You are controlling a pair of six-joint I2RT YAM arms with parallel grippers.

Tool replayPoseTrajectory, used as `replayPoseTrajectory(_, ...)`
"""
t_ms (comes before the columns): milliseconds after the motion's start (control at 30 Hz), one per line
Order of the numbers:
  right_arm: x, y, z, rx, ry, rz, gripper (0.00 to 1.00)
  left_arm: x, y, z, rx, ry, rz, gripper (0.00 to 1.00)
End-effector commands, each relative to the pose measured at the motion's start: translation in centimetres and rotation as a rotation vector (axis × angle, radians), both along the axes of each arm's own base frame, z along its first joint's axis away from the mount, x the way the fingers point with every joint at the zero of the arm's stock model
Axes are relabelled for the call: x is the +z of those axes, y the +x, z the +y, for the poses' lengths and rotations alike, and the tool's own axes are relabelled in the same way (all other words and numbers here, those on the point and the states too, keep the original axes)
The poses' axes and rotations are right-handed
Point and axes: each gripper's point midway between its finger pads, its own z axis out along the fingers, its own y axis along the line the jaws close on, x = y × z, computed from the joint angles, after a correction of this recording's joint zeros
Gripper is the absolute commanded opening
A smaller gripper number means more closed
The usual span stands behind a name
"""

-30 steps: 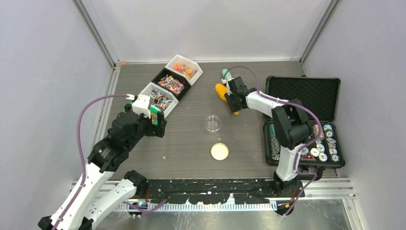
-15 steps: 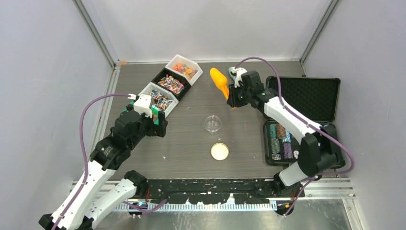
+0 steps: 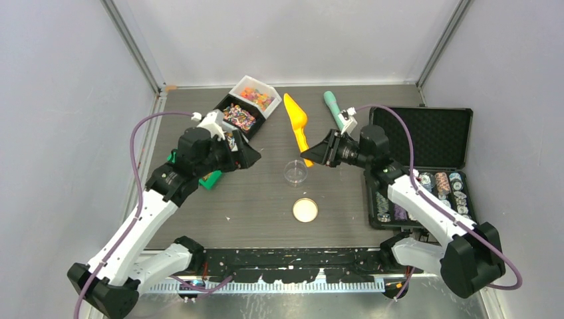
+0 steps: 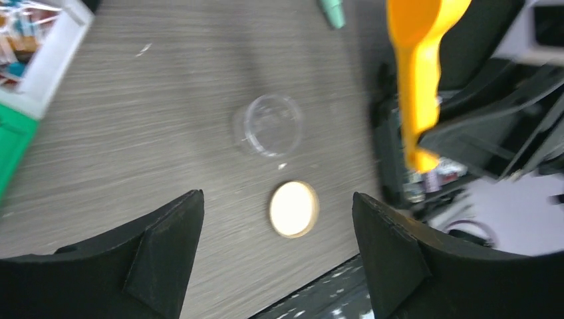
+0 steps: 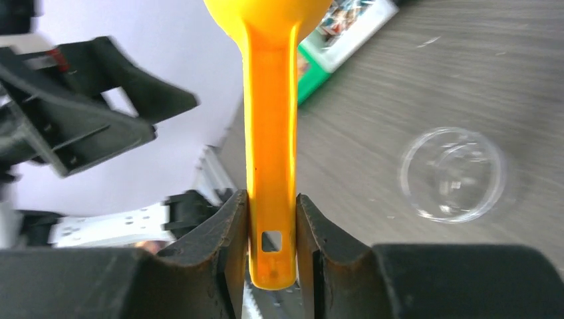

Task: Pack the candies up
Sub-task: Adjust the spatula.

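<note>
Barely begun. Candies in bins, upper centre-left; clear cup mid-frame, empty, lid just below. Right gripper clamped on orange scoop handle; left gripper spread wide, empty-handed. Yet to scoop, fill, cap.

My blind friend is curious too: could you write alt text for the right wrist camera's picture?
Two black fingers of the right gripper pinch the handle of an orange scoop, its bowl pointing away from the camera. Right of it, a clear round dish sits on the grey wooden table.
</note>
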Motion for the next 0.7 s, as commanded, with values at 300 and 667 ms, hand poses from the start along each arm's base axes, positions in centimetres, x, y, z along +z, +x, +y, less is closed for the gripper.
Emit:
replayPoseTrajectory(300,9.5,-7.3,1.7,0.29,0.487,-0.06,0.07,10.1,4.2,-4.9,-0.067,-0.597,-0.106,0.74)
replayPoseTrajectory(667,10.3,-9.8,3.2,0.432,0.581,-0.003,0.08,11.2,5.9,-7.2,-0.153,-0.771,-0.115,0.72)
